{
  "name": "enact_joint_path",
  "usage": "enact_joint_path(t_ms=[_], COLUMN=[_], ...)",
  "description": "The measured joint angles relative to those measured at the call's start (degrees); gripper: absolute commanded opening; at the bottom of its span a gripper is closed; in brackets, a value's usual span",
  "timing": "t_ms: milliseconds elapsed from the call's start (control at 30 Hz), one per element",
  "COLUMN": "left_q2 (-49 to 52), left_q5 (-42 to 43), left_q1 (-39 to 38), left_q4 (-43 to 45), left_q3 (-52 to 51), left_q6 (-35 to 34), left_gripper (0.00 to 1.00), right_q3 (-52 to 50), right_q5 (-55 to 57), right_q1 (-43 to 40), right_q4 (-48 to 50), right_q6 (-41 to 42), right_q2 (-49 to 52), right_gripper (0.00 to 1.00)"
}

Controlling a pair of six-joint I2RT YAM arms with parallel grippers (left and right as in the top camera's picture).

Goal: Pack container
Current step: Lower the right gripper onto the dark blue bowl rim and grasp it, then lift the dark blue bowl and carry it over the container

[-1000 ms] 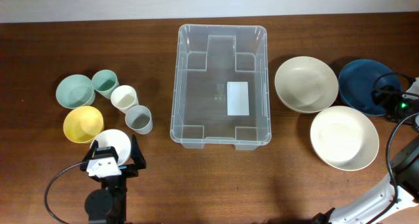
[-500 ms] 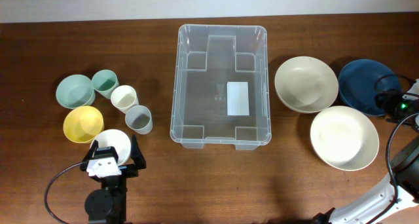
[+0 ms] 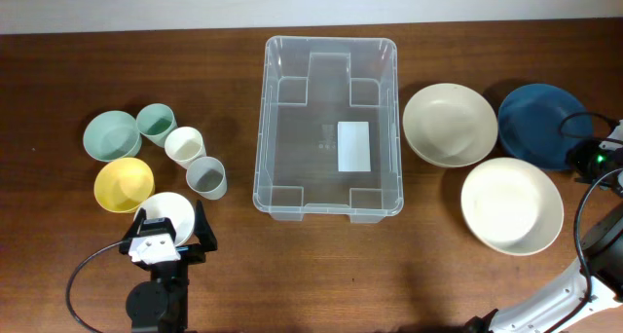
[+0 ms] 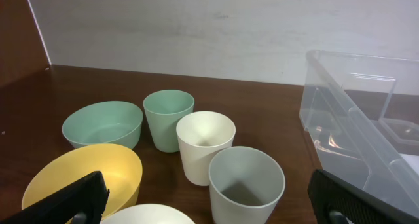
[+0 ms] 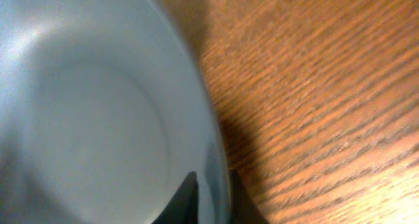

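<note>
The container [image 3: 261, 148], a large clear bin with a white label on its base, stands mid-table and has nothing in it; its corner also shows in the left wrist view [image 4: 366, 119]. At the far right, my right gripper [image 3: 572, 146] is shut on the rim of the dark blue bowl [image 3: 531, 124]. In the right wrist view the two fingertips [image 5: 190, 199] pinch that rim [image 5: 219, 178] from inside and outside. My left gripper [image 3: 170, 238] is wide open at the front left, just in front of a small white bowl [image 3: 167, 214], holding nothing.
Left of the bin: a green bowl [image 3: 110, 135], yellow bowl [image 3: 123, 183], green cup [image 3: 155, 123], cream cup [image 3: 183, 145] and grey cup [image 3: 206, 176]. Right of it: a beige bowl [image 3: 450, 125] touching the blue one, and a cream bowl [image 3: 511, 204].
My right gripper has closed on the blue bowl's rim. The blue bowl and the beige bowl beside it have shifted slightly left. The left arm has not moved.
</note>
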Motion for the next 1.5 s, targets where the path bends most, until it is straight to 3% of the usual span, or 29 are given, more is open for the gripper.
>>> enact_joint_path(t_ms=[400, 700, 1100, 1333, 1500], left_q2=[0.0, 0.0, 0.0, 0.0, 0.0], left_q5=[0.0, 0.0, 0.0, 0.0, 0.0], left_q1=[0.0, 0.0, 0.0, 0.0, 0.0], left_q4=[0.0, 0.0, 0.0, 0.0, 0.0], left_q3=[0.0, 0.0, 0.0, 0.0, 0.0], left_q6=[0.0, 0.0, 0.0, 0.0, 0.0], left_gripper=[1.0, 1.0, 1.0, 1.0, 1.0], right_q3=[-0.02, -0.02, 0.09, 0.13, 0.33], right_q5=[-2.25, -22.21, -49.0, -54.38, -54.45], right_q1=[-0.57, -6.34, -7.8, 1.6, 9.94], right_q4=[3.02, 18.23, 55.76, 79.54, 85.46], right_q6=[1.31, 7.32, 34.88, 53.35, 62.71], right_q2=[0.0, 0.07, 0.07, -0.28, -0.76], right_gripper=[0.04, 0.04, 0.04, 0.04, 0.04])
